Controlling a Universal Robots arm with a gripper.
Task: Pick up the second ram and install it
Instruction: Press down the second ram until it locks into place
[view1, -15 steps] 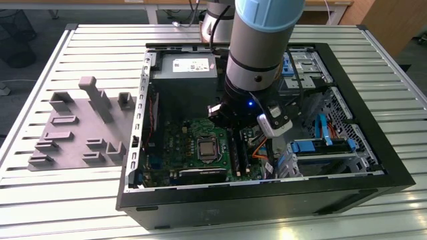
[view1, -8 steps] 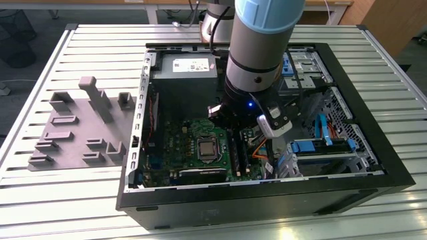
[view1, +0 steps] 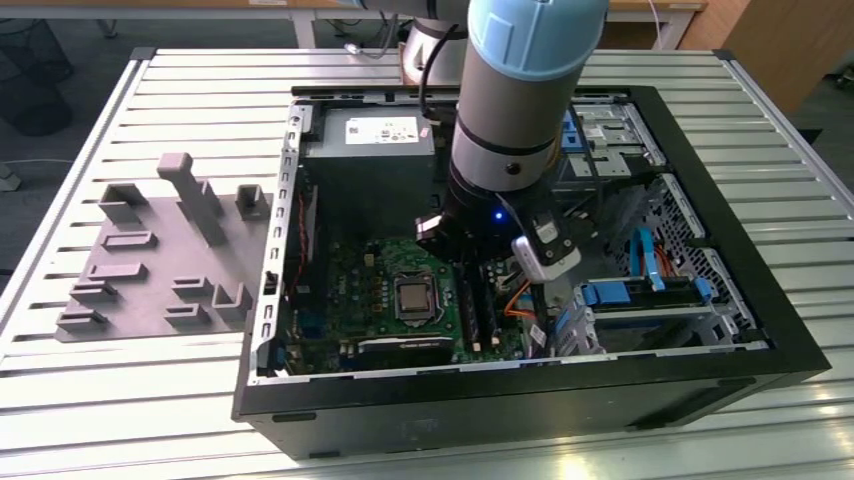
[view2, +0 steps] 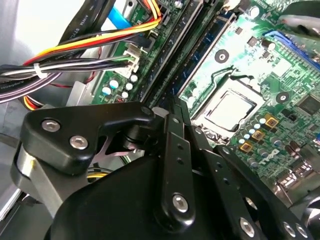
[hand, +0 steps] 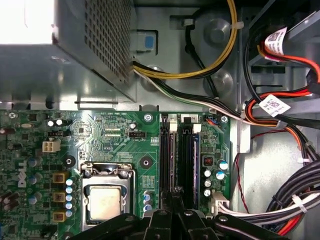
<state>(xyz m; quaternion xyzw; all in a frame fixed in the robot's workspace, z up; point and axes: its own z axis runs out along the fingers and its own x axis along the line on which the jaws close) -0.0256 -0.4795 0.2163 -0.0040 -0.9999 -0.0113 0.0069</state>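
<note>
One arm works inside the open computer case (view1: 287, 250), which lies on the slatted tabletop (view1: 160, 420). We find the tool (hand: 172, 200) lowered directly over the memory slots (hand: 180, 155), which sit just to the exterior view's right of the processor socket (view1: 416, 297) on the motherboard (view1: 360, 270). In both wrist views the tool's black linkages converge to a narrow point right above the slots, so we judge the fingers drawn together; whether they are clamped on anything we cannot tell, since the fingertips are masked by the tool's own body.

The second ram (hand: 195, 160) appears to stand in the slot bank already: in the first wrist view a thin board edge runs along the slots beneath the tool, though we cannot confirm from this angle that it is the second stick rather than one fitted alongside it. The grey holder plate (view1: 160, 260), on the tabletop to the exterior view's left of the case, carries no stick that we can make out.

On that evidence we judge pickup complete and the work at the insertion stage. We see no proof that the stick is fully seated or that the slot latches have closed.
</note>
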